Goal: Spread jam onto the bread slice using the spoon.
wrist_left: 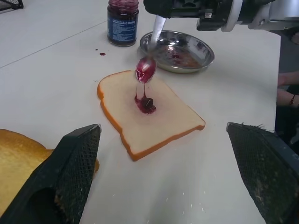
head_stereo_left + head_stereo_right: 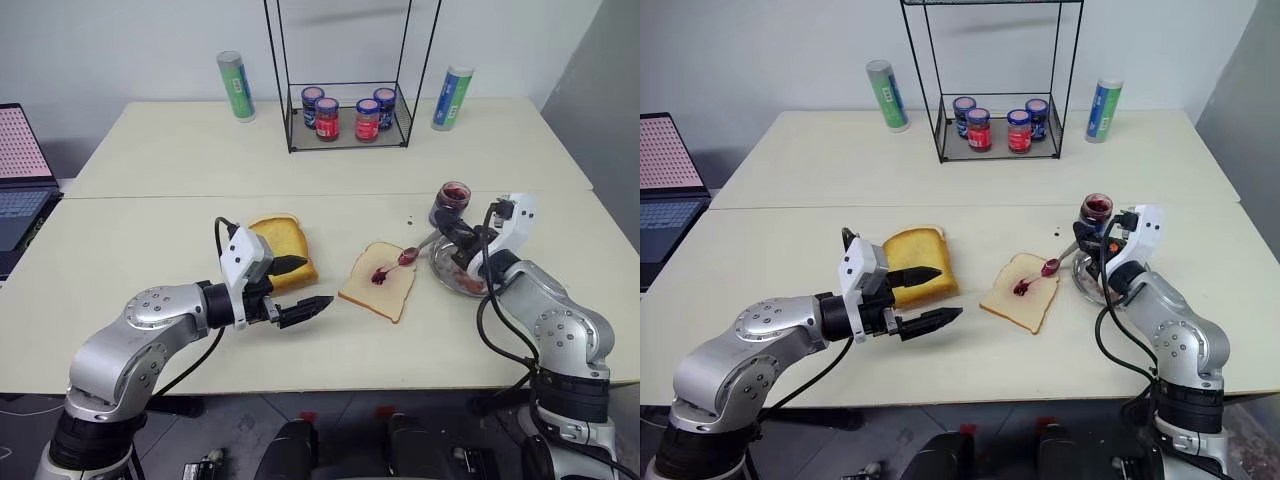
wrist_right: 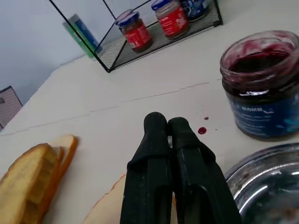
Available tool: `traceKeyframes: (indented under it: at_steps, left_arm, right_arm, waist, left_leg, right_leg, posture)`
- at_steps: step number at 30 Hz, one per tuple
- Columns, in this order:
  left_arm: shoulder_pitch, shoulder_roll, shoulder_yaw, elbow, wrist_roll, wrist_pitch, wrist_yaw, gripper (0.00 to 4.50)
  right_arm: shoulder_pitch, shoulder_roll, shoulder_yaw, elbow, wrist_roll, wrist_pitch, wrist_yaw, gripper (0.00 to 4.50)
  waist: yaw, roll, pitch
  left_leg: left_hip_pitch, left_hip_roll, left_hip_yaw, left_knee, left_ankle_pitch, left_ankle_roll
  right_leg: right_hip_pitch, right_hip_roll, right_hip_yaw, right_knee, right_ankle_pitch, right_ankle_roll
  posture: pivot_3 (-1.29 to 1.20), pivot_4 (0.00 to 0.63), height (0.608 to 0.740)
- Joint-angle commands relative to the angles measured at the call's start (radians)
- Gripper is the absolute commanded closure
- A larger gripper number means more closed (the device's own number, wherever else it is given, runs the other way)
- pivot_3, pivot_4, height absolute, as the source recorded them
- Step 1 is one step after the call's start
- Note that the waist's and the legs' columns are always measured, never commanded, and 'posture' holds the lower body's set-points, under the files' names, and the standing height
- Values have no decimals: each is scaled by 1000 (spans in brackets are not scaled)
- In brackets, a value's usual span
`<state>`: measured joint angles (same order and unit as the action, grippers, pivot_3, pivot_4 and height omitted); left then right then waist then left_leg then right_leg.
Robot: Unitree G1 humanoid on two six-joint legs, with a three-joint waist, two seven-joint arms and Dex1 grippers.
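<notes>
Bread slice (image 2: 378,281) lies flat on the tabletop (image 2: 150,230), a dark blob of jam (image 1: 145,104) at its centre. Right hand (image 1: 161,14) has its fingers pressed together on the spoon (image 1: 148,56) handle, holding the red-smeared bowl just above the slice near the blob, tilted down from over the round metal dish (image 1: 180,50). An open jam jar (image 3: 261,84) stands just beside that dish. Left hand (image 2: 297,288) hovers spread wide and empty, beside the golden bread stack (image 2: 282,250), pointing toward the slice.

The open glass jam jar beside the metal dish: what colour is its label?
Dark blue with pale print, on the open glass jam jar; clearest in the right wrist view.
</notes>
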<state>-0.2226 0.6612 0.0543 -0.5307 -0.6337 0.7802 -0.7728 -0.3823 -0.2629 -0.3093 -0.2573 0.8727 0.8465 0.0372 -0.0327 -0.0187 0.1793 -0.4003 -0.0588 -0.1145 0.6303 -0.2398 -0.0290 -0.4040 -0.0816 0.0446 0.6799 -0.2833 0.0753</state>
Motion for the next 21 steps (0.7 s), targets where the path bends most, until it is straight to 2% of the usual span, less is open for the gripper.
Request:
traceKeyframes:
  at_steps: [1, 3, 6, 9, 13, 21]
  left_arm:
    - [-19, 3, 6, -6, -8, -15, 1, 0]
    - [-20, 6, 8, -6, -10, -13, 1, 0]
    - [-22, 7, 4, -11, -11, -9, 3, 0]
    - [-24, 10, 3, -12, -11, -7, 1, 0]
    - [-25, 15, 6, -17, -13, -3, 1, 0]
    - [-37, 19, -1, -11, -13, -1, -2, 0]
  right_arm:
    - [-41, 82, -108, -3, 271, 67, -111, 4489]
    - [-28, 119, -111, -9, 345, 93, -151, 4489]
    - [22, 140, -67, -15, 370, 121, -176, 4489]
    - [65, 117, -15, -2, 297, 109, -152, 4489]
    - [108, 91, -12, 38, 231, 67, -124, 4489]
    - [81, 51, -64, 74, 191, -5, -120, 4489]
  waist:
    - [-1, 0, 0]
    - [-1, 0, 0]
    - [-1, 0, 0]
    - [-2, 0, 0]
    - [-1, 0, 0]
    - [3, -1, 0]
  left_leg:
    - [0, 0, 0, 0, 0, 0]
    - [0, 1, 0, 0, 0, 0]
    - [0, 0, 0, 0, 0, 0]
    - [0, 0, 0, 0, 0, 0]
    - [0, 0, 0, 0, 0, 0]
    - [0, 0, 1, 1, 0, 0]
  right_leg:
    - [0, 0, 0, 0, 0, 0]
    - [0, 0, 0, 0, 0, 0]
    - [0, 0, 0, 0, 0, 0]
    - [0, 0, 0, 0, 0, 0]
    - [0, 0, 0, 0, 0, 0]
    - [2, 0, 0, 0, 0, 0]
  posture:
    - [0, 150, 740]
    - [0, 150, 740]
    - [0, 150, 740]
    - [0, 150, 740]
    - [0, 150, 740]
    - [0, 150, 740]
